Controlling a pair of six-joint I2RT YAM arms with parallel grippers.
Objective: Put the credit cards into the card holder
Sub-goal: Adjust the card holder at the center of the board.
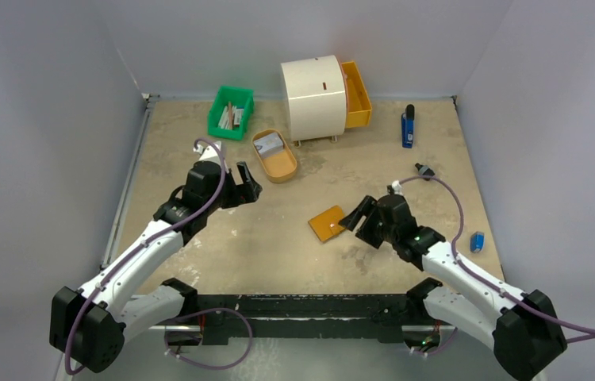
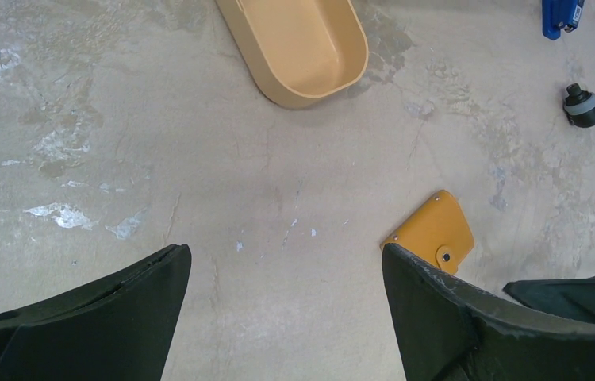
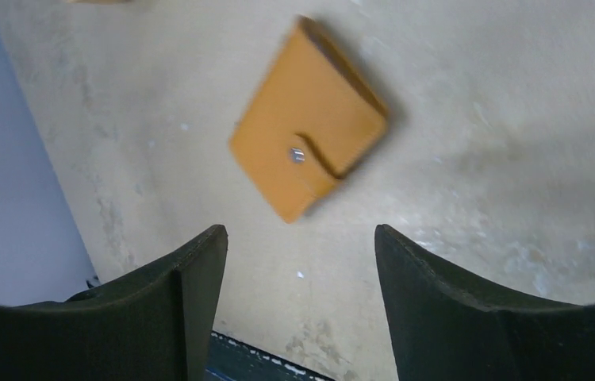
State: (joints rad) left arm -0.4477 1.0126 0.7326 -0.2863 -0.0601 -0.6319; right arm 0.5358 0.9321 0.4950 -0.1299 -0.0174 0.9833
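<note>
The card holder (image 1: 328,223) lies shut and flat on the table, an orange-tan square with its snap tab on top. In the right wrist view the card holder (image 3: 306,119) is just ahead of my right gripper (image 3: 301,232), which is open, empty and not touching it. From above, the right gripper (image 1: 355,216) hovers at the holder's right edge. My left gripper (image 1: 245,184) stands wide open over bare table to the left. Its wrist view has the left gripper (image 2: 285,250) empty and the card holder (image 2: 433,236) beside its right finger. A pale card-like piece (image 1: 266,144) lies in the oval tray.
An oval orange tray (image 1: 278,163) sits behind the left gripper, with a green bin (image 1: 231,111) of sticks and papers further back. A white rounded cabinet (image 1: 314,97) with an orange drawer (image 1: 356,94) stands at the back. At right are a blue tool (image 1: 408,127), a black plug (image 1: 424,170) and a small blue block (image 1: 477,241).
</note>
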